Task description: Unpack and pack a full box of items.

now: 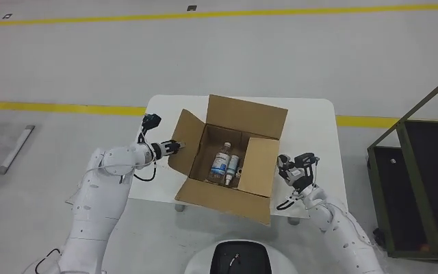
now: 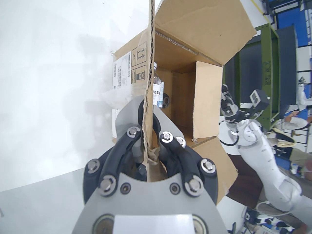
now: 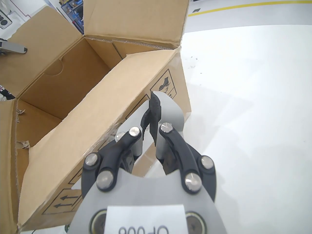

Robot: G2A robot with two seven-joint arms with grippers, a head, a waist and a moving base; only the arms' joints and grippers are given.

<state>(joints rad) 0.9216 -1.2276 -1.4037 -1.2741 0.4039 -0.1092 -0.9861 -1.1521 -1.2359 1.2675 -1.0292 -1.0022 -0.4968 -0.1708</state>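
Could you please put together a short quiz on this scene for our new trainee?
1. True or false: the left hand is shut on a flap of the box.
2. How many bottles show inside the box? A one; B two; C five.
3. Fill in the missing word: the right hand is ___ the box, not in it.
Key: 1 true; 2 B; 3 outside.
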